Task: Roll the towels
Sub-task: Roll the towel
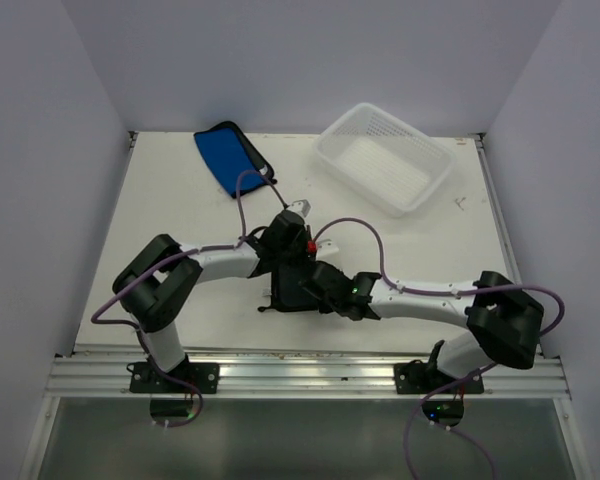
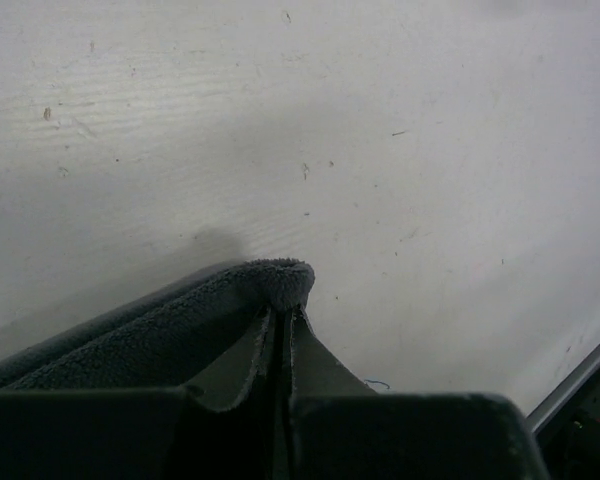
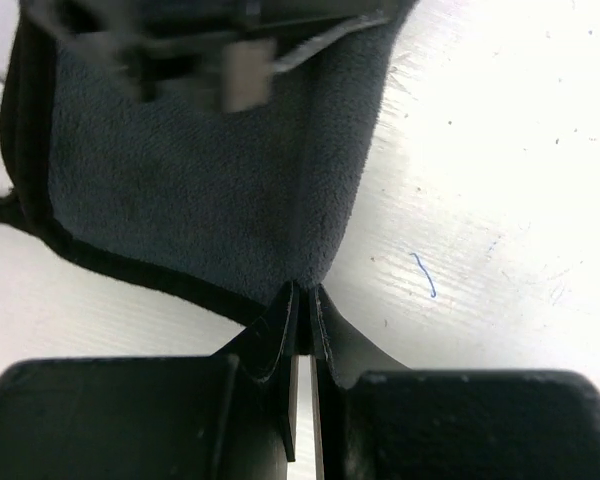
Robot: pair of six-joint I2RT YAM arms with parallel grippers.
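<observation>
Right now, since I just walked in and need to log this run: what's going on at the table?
Both arms meet mid-table over the dark towel. The left gripper and the right gripper are each shut on an edge of it, pinching the cloth low over the table. It does not look rolled yet. The blue towel lies unrolled at the far left, with no gripper on it, and the basket sits at the far right.

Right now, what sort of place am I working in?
Probably a robot test cell, not a home: a white table boxed in by plain walls, arms bolted to an aluminium rail, and only a blue towel, a dark towel and a white basket as props.
</observation>
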